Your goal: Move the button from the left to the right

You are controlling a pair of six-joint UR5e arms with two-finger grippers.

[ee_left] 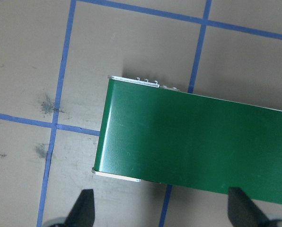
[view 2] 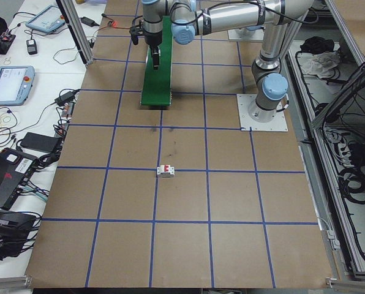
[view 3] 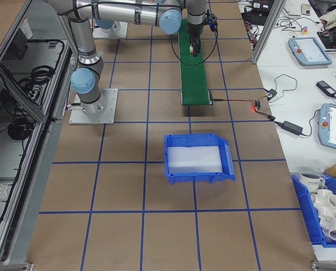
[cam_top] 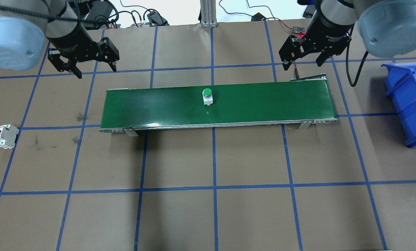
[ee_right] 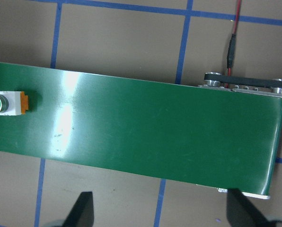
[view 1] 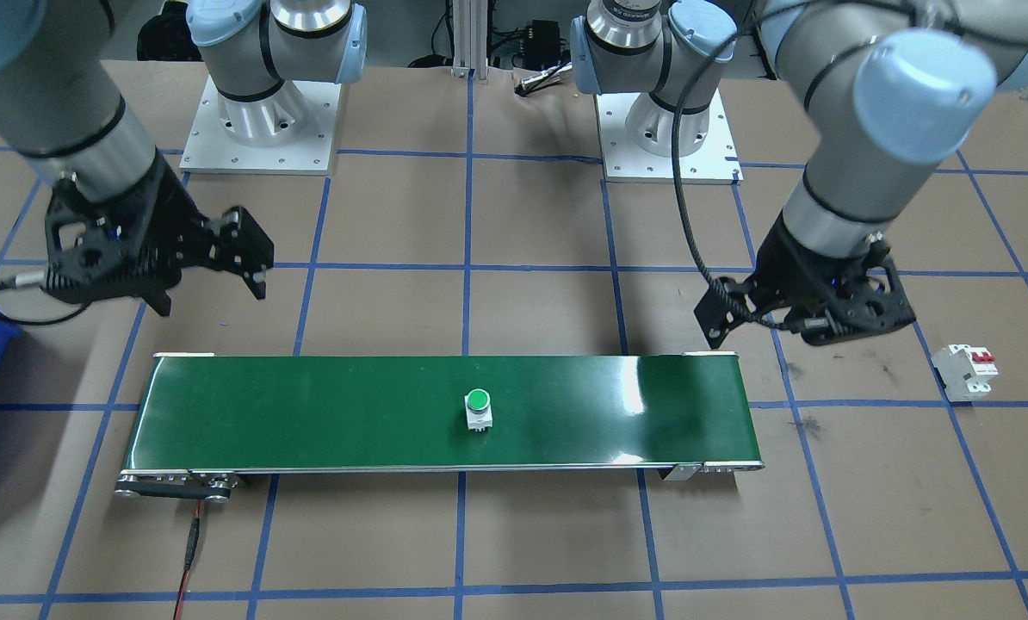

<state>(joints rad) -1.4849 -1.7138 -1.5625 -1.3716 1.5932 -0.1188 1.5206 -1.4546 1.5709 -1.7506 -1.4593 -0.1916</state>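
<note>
Brown paper with a blue tape grid covers the table [cam_top: 208, 216], and the bare stretch of it lies closest to the overhead camera. On it sits the long green conveyor belt [cam_top: 152, 108], which serves as the landmark for everything else.

Off the belt's right end, a blue bin [cam_top: 408, 104] waits, seemingly with nothing in it as the right side view shows it. Over the belt's far left corner hangs the left gripper [cam_top: 86, 64], its fingers spread apart and holding nothing. Over the belt's far right corner hangs the right gripper [cam_top: 307, 55], likewise spread wide and holding nothing.

Well off the belt's left end a white circuit breaker [cam_top: 4, 136] with red levers rests on the paper.

Smallest of all, the button [cam_top: 207, 96] stands on the belt near its middle, green cap up, untouched by either arm.

As I judge it, the transfer looks roughly half done: the button has yet to reach the belt's right end, and the right gripper must then close on it.
</note>
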